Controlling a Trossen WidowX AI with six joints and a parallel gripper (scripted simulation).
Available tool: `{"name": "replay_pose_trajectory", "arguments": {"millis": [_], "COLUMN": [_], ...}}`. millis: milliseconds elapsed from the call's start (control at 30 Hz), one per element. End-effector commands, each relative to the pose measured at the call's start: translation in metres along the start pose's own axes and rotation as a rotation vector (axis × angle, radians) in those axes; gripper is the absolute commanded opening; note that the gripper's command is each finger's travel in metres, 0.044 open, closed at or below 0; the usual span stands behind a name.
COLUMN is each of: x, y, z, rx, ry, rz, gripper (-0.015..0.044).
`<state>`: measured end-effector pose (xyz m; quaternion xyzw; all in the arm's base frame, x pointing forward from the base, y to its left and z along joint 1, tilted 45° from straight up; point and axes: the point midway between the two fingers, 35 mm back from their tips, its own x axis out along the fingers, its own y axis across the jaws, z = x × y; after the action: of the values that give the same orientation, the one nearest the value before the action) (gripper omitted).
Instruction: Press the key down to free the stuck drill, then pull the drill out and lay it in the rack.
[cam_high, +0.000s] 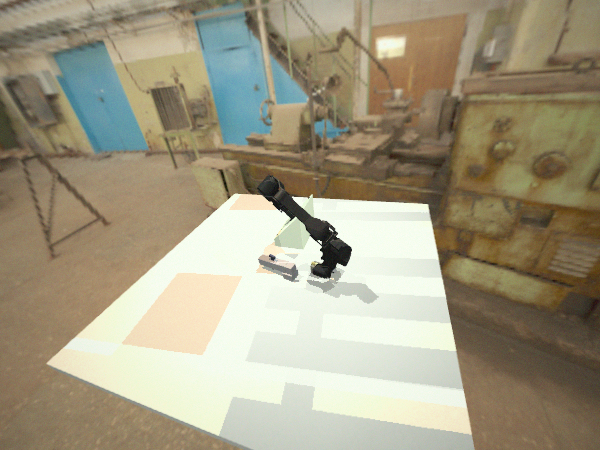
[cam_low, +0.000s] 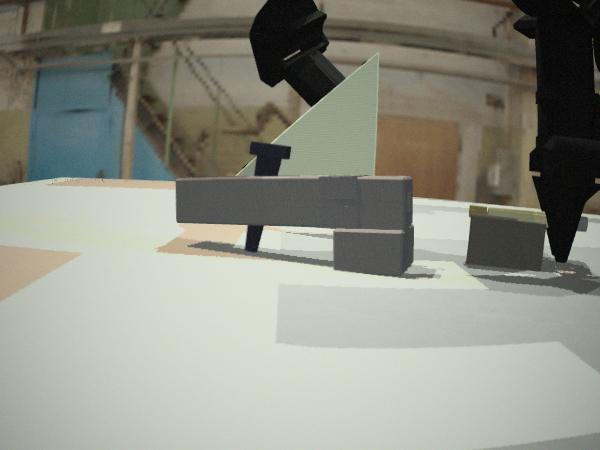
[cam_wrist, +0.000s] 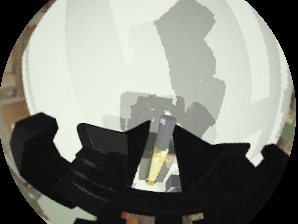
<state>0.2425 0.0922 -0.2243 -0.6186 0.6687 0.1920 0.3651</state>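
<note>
Key (cam_high: 272, 257) (cam_low: 269, 157) — navy, T-headed, tapered, leaning through grey bar (cam_high: 280, 265) (cam_low: 300, 202) — gripper (cam_high: 322, 276) (cam_low: 561, 259) (cam_wrist: 161, 125) partly open.

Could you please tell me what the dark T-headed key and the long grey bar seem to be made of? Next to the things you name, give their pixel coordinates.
The key (cam_high: 272, 257) (cam_low: 270, 150) looks like painted metal or plastic: navy, smooth, without highlights. The bar (cam_high: 281, 266) (cam_low: 270, 202) could be matte-finished metal or hard plastic, being evenly grey with crisp edges and no shine.

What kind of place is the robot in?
It looks like an old workshop or factory, maybe one nobody uses much. You can see a big lathe-like machine, a rusty machine cabinet with round knobs, and a metal staircase by the wall.
</note>
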Motion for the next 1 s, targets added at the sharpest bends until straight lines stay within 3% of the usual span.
{"name": "replay_pose_trajectory", "arguments": {"millis": [0, 233, 967], "x": [0.0, 0.0, -0.075], "y": [0.0, 0.0, 0.001], "z": [0.0, 0.0, 0.001], "rx": [0.0, 0.0, -0.004], "ry": [0.0, 0.0, 0.014], "rz": [0.0, 0.0, 0.009], "gripper": [0.0263, 0.044, 0.044]}}
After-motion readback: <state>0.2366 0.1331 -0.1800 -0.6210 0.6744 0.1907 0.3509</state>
